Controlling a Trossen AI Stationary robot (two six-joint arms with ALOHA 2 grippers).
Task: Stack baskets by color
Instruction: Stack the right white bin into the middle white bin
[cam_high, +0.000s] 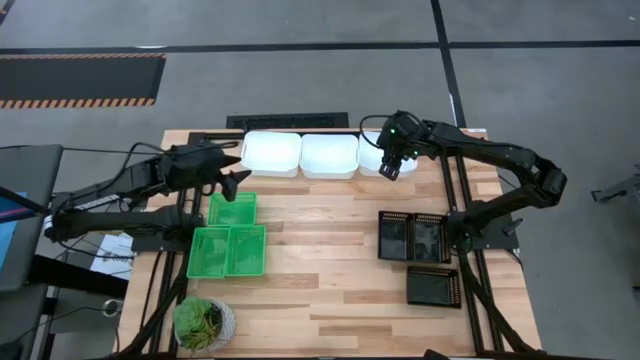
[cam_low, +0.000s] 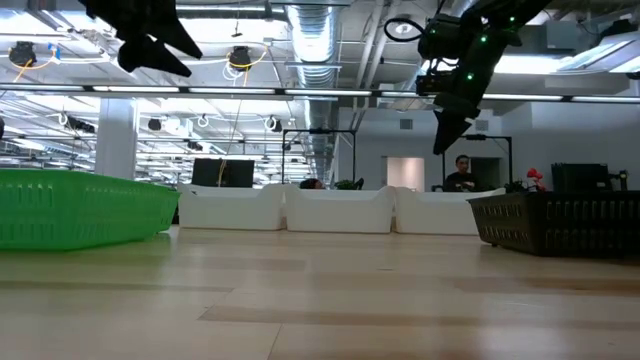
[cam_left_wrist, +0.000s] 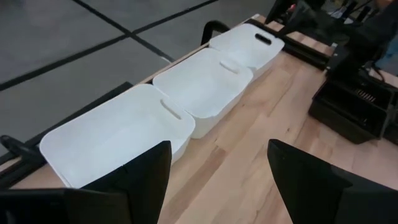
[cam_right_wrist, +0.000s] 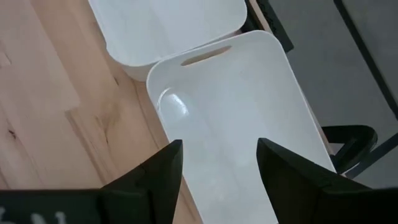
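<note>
Three white baskets (cam_high: 270, 153) (cam_high: 329, 155) (cam_high: 372, 150) stand in a row along the table's far edge. Three green baskets (cam_high: 233, 208) (cam_high: 208, 251) (cam_high: 246, 250) rest on the left, and three black baskets (cam_high: 393, 236) (cam_high: 432, 237) (cam_high: 432, 286) on the right. My right gripper (cam_high: 390, 168) (cam_right_wrist: 221, 168) hangs open above the rightmost white basket (cam_right_wrist: 236, 112), clear of it in the low view (cam_low: 450, 110). My left gripper (cam_high: 235, 182) (cam_left_wrist: 217, 174) is open in the air, near the leftmost white basket (cam_left_wrist: 118, 134) and above the far green basket.
A round potted plant (cam_high: 204, 323) stands at the table's near left corner. Bare wooden tabletop (cam_high: 320, 240) lies between the green and black baskets. Dark arm frames run along both table sides.
</note>
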